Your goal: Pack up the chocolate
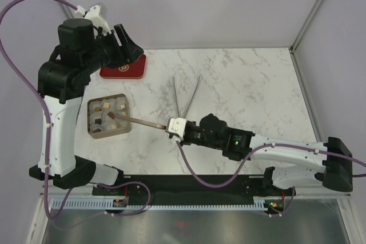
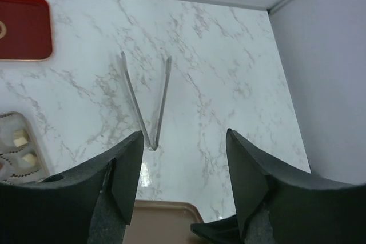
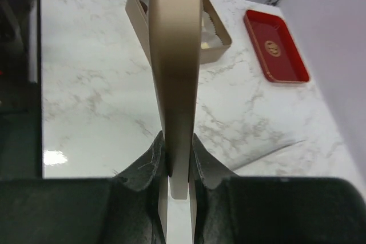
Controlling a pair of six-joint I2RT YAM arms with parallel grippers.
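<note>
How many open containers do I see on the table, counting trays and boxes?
2. The tan box with chocolate lies at the left, toward the near edge. The red tray lies behind it, partly hidden by the left gripper. I see no others.

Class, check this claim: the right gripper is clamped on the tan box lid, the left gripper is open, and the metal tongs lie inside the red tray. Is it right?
No. The tongs lie on the marble table, apart from the red tray; the top view shows it. The rest stands: right gripper clamped on the tan box lid, left gripper open.
</note>
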